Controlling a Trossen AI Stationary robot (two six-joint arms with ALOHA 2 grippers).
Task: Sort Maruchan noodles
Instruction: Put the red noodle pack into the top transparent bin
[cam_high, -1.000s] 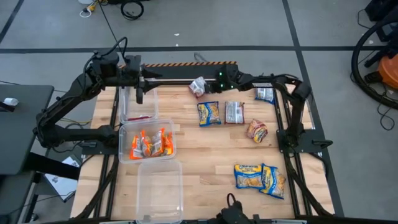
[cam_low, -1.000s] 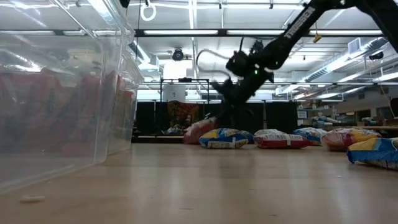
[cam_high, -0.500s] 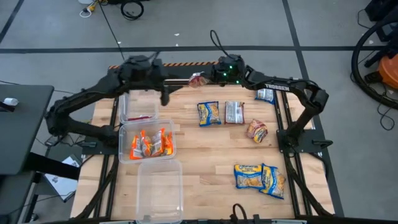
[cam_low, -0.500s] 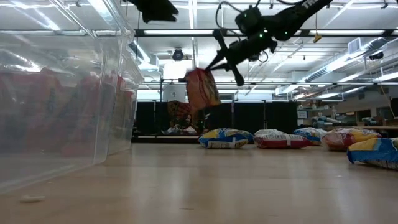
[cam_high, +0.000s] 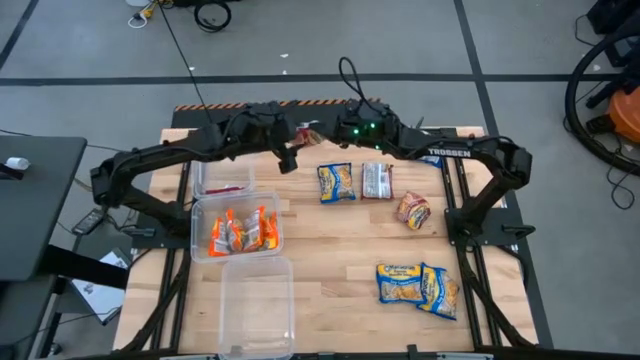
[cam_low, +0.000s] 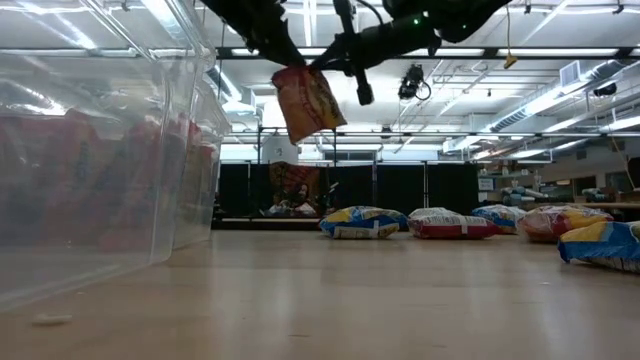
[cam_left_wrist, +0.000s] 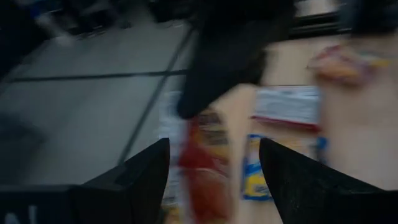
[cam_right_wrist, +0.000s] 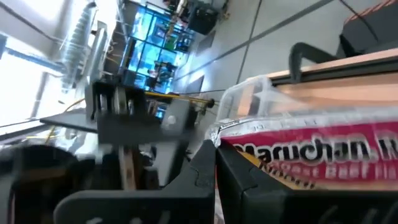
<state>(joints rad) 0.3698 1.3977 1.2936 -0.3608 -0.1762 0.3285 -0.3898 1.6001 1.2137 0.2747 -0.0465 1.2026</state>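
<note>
A red Maruchan noodle packet (cam_low: 308, 100) hangs high above the middle of the table's far edge, with my right gripper (cam_high: 318, 132) shut on it. My left gripper (cam_high: 288, 158) is just to its left and open. In the left wrist view the packet (cam_left_wrist: 205, 168) is blurred and lies ahead of the gap between the fingers; I see no touch. More noodle packets lie flat on the table: a blue-and-yellow one (cam_high: 336, 182), a red-and-silver one (cam_high: 377, 180), a reddish one (cam_high: 413, 210), a blue one (cam_high: 426, 153) and two blue-and-yellow ones (cam_high: 418, 285). My right gripper pinches the packet's upper edge (cam_right_wrist: 249, 152) between its two fingers, which reach in roughly level from the table's right. The packet hangs tilted below the fingers (cam_low: 340, 55), lifted clear of the table.
Three clear bins stand in a row at the left: the far one (cam_high: 205, 160) holds a red packet, the middle one (cam_high: 200, 215) holds orange packets, and the near one (cam_high: 257, 305) shows nothing inside. Bare wood lies in the table's middle and near part.
My right gripper has lifted the red packet off the table's far edge, carried it up and toward the left, and rolled its wrist; the packet now hangs clear. My left gripper has swung from above the far bin toward the right, up to the packet.
</note>
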